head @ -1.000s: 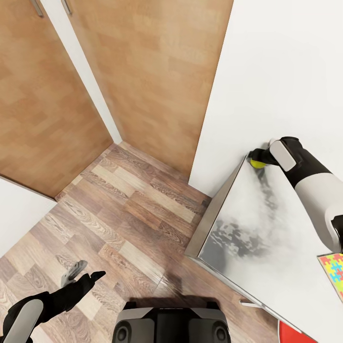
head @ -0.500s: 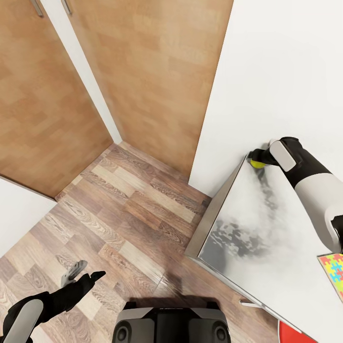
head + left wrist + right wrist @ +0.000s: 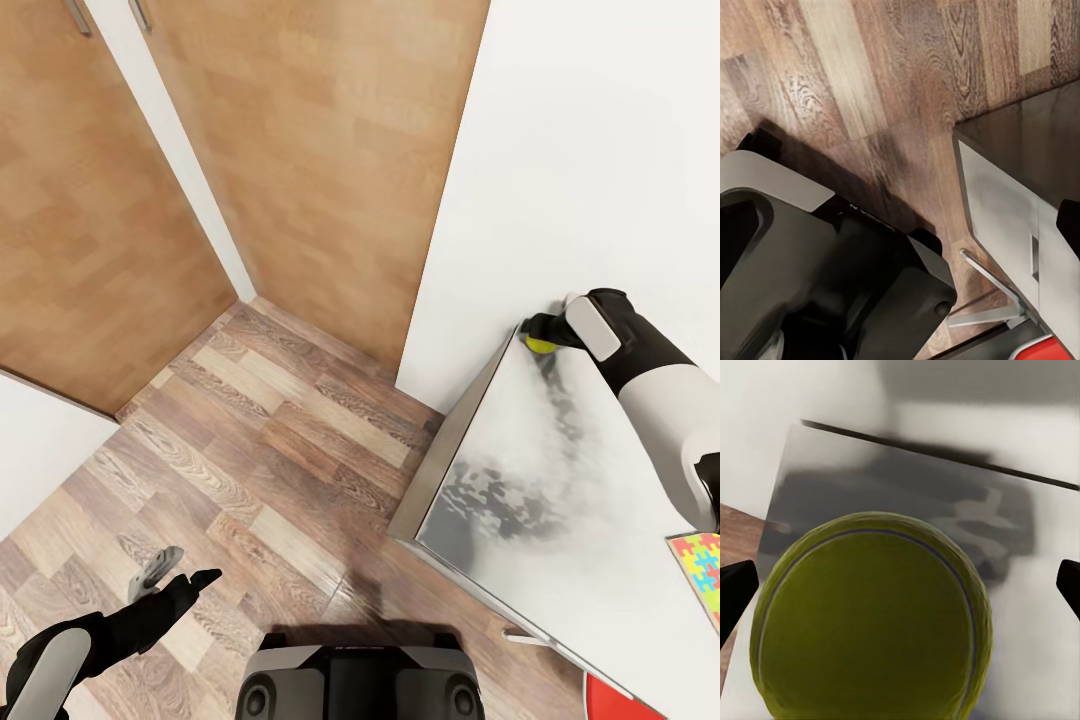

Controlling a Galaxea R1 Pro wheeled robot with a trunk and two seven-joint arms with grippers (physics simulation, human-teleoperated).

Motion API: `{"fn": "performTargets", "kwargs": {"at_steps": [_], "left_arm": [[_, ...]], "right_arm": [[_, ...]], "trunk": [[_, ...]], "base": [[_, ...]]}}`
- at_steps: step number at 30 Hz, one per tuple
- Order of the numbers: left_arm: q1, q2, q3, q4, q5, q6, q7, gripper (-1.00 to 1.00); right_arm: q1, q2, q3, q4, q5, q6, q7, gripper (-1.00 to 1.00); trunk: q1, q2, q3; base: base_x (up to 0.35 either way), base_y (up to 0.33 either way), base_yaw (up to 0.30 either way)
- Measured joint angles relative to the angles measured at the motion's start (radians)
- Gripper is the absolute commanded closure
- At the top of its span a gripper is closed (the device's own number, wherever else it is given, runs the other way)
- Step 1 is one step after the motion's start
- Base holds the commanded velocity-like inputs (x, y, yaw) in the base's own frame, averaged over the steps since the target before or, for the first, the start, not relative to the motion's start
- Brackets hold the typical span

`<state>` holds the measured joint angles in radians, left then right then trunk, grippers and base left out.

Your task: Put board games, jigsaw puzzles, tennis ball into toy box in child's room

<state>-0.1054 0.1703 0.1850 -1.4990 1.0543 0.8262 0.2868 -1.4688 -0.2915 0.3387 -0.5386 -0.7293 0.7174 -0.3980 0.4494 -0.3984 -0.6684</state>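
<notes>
Two arms were in the head view. Right arm reached forward across the table (image 3: pixel 560 520) to its far corner by the white wall (image 3: pixel 600 150), forearm level over the pale top, wrist pointing toward the corner. Right gripper (image 3: pixel 536 336) sat at the tennis ball (image 3: pixel 541 344); the ball lay on the tabletop right at that far corner, next to the wall. In the right wrist view the tennis ball (image 3: pixel 870 622) sat large between the two dark fingertips (image 3: pixel 735 592), which stood wide at either edge with a visible gap to the ball on each side. Jaws spread, not clamped; contact with the ball could not be confirmed.

Left arm hung low and bent over the wood-plank floor (image 3: pixel 250 450), well apart from the table. Left gripper (image 3: pixel 175 577) pointed forward over the floor, fingers parted, holding nothing.

One jigsaw puzzle (image 3: pixel 700 570) lay on the table's near right part, cut by the picture edge. Wooden wardrobe doors (image 3: pixel 320 150) stood beyond the floor. Left wrist view showed the robot base (image 3: pixel 832 285) and a table side (image 3: pixel 997 217).
</notes>
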Motion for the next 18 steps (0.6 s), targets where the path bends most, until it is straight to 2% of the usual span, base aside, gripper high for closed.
{"fn": "performTargets", "kwargs": {"at_steps": [18], "left_arm": [[0.0, 0.0, 0.0, 0.0, 0.0, 0.0, 0.0, -1.0]], "right_arm": [[0.003, 0.0, -0.001, 0.0, -0.002, 0.0, 0.0, -1.0]], "trunk": [[0.0, 0.0, 0.0]], "base": [[0.0, 0.0, 0.0]]}}
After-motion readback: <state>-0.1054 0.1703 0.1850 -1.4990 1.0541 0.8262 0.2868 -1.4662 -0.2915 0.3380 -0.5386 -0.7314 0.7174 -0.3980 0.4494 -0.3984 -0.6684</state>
